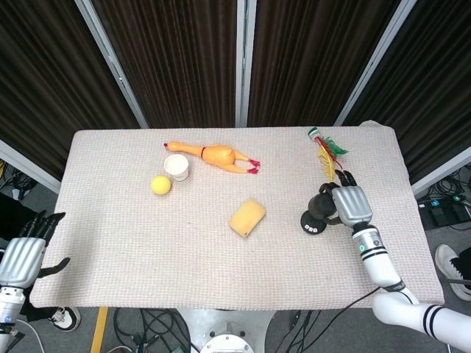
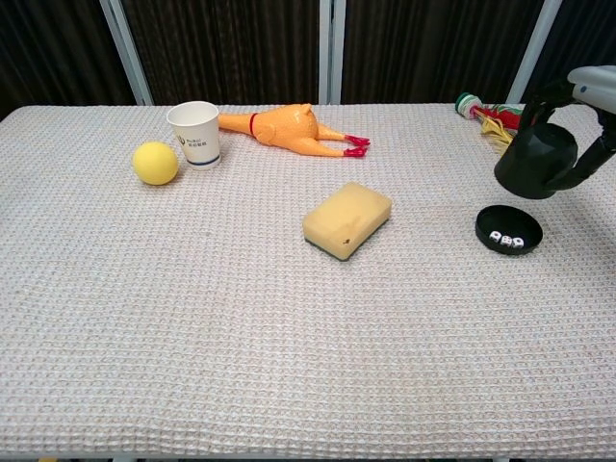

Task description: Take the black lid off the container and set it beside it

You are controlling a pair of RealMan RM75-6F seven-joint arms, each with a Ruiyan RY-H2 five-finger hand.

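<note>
Head view. Right hand (image 1: 349,206) out over the right part of the table (image 1: 110,243), fingers wrapped around the black lid (image 1: 324,207), holding it on its thumb side. Just beyond the lid, down and to the left of the hand, the container (image 1: 311,223), a shallow black dish with small white pieces inside. Past the fingertips, toward the table's far edge, a feathered toy (image 1: 327,151) in red, green and yellow. Well off to the hand's left, a yellow sponge (image 1: 247,218); further still, a rubber chicken (image 1: 215,156), a paper cup (image 1: 176,166) and a yellow ball (image 1: 161,184) just beside the cup. Left hand (image 1: 26,254) off the near left corner of the table, fingers apart, nothing in it.

Chest view. Right hand (image 2: 585,115) at the right edge, mostly cut off, so the grip only partly visible; lid (image 2: 537,161) clearly lifted, hanging tilted below the fingers. Container (image 2: 509,229) on the table just under and in front of the lid, apart from it, three small white dice (image 2: 506,240) inside, or so it looks. Sponge (image 2: 347,220), chicken (image 2: 284,128), cup (image 2: 193,134) and ball (image 2: 156,163) spread away to the hand's left; feathered toy (image 2: 491,113) behind the lid.
</note>
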